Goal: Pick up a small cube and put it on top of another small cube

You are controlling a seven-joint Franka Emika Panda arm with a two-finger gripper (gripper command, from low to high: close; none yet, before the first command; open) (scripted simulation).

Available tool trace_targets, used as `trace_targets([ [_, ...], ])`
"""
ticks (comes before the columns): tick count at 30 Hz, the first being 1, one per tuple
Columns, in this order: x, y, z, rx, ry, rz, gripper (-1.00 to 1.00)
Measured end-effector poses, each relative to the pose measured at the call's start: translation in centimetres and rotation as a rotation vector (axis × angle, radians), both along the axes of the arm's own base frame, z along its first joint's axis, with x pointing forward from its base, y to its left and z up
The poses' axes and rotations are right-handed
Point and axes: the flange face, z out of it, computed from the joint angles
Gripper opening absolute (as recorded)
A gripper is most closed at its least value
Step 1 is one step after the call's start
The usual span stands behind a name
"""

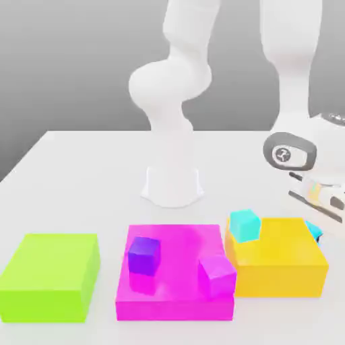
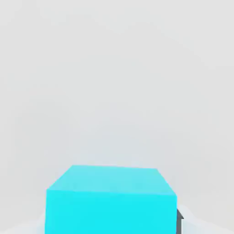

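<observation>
**A:** White tabletop (image 1: 81,162) under a plain grey backdrop. What stood on it?

**B:** Take the yellow block (image 1: 283,266) as the marker. Just beside it, toward the exterior view's left, lay a magenta block (image 1: 175,303), and farther that way a green block (image 1: 47,276). The arm's white base (image 1: 172,185) stood behind them, well apart from the yellow block.

**A:** And the small cubes?

**B:** One cyan cube (image 1: 245,225) sat on the yellow block's top, at the corner nearest the magenta block. A purple cube (image 1: 143,255) sat on the magenta block. A pink cube (image 1: 217,275) leaned tilted at that block's edge, just beside the yellow block.

**A:** Where was the gripper (image 1: 317,217)?

**B:** It hung at the yellow block's far corner, on the exterior view's right. That camera caught only a sliver of a second cyan cube (image 1: 314,231) under it.

**A:** Did the hand view add anything?

**B:** Yes. The second cyan cube (image 2: 111,201) loomed close there, with a dark fingertip (image 2: 180,220) pressed flush on its side. The gripper was drawn narrow and clamped on it. Whether that cube touched the table, I could not tell.
</observation>
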Motion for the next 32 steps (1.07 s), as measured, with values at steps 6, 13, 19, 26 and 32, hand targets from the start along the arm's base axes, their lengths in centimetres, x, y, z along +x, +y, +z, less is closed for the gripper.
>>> trace_targets([
  [6, 2.7, -0.3, 5.7, 0.022, -0.014, -0.011, -1.00],
  [13, 14.3, -14.4, 12.3, 0.020, -0.063, -0.082, -1.00],
  [19, 16.3, -29.0, 15.2, -0.001, -0.043, -0.130, -1.00],
  [26, 14.1, -38.3, 12.4, 0.011, 0.005, -0.170, -1.00],
  [32, 13.9, -38.6, 9.1, 0.004, 0.003, -0.173, 1.00],
])
